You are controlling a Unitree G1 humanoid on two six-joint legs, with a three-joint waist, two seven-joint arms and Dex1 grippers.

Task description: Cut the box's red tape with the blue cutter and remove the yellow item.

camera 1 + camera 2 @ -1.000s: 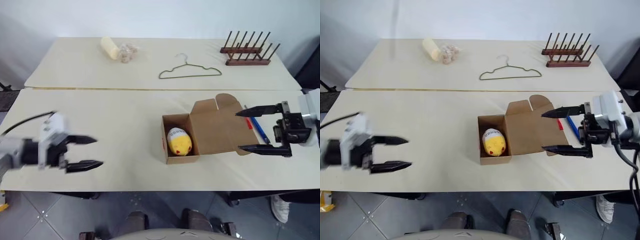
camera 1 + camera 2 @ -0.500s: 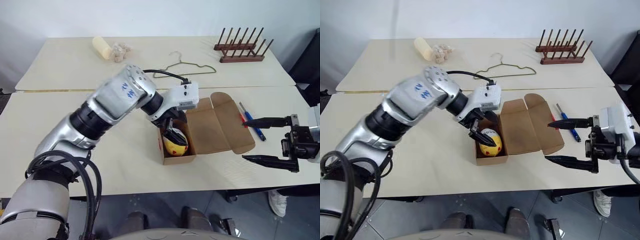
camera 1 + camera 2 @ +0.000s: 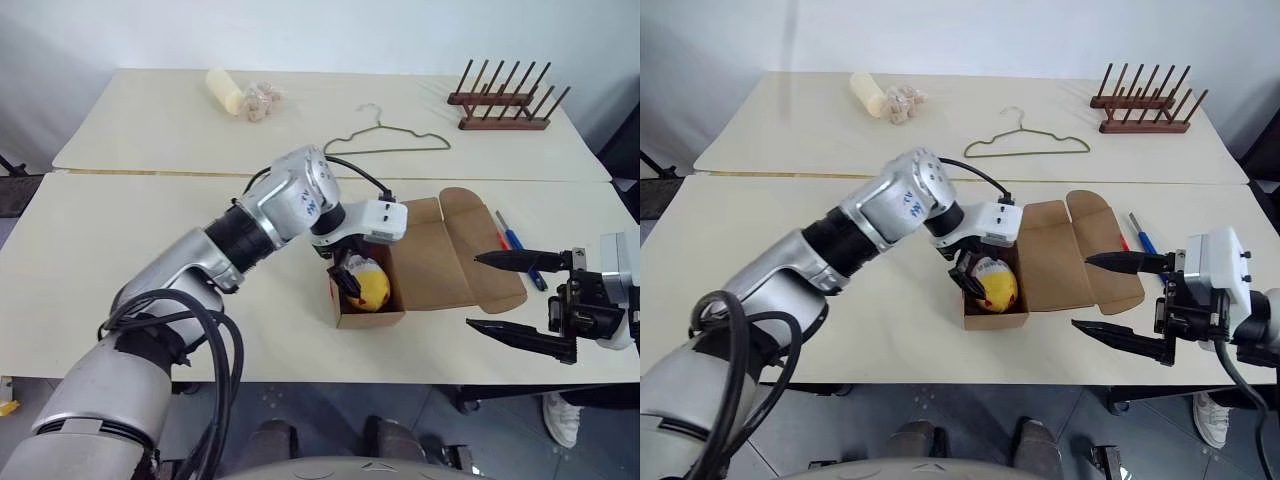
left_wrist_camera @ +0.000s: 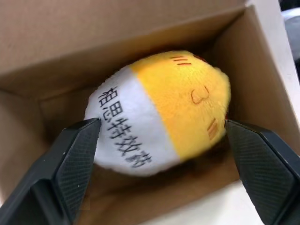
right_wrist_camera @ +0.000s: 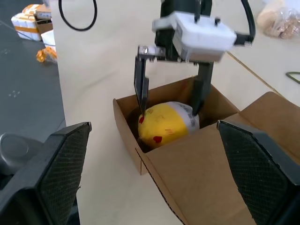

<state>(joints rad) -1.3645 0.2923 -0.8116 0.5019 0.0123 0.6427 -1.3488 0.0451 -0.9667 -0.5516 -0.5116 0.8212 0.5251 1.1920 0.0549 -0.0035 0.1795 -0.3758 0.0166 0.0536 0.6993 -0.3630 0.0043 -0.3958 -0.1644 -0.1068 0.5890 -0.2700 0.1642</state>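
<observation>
yellow item (image 4: 159, 110) half hidden inside the box (image 3: 437, 262)

The yellow item (image 4: 159, 112) lies in the box (image 3: 440, 260) — flaps open.

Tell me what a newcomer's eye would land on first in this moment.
First, the left gripper reaching down into the open box near the front table's middle, its open fingers straddling the yellow item inside. Next, the right gripper hovers open just right of the box's spread flaps, holding nothing. Beyond it the blue cutter lies on the table, and a hanger and wooden rack sit on the far table.
</observation>
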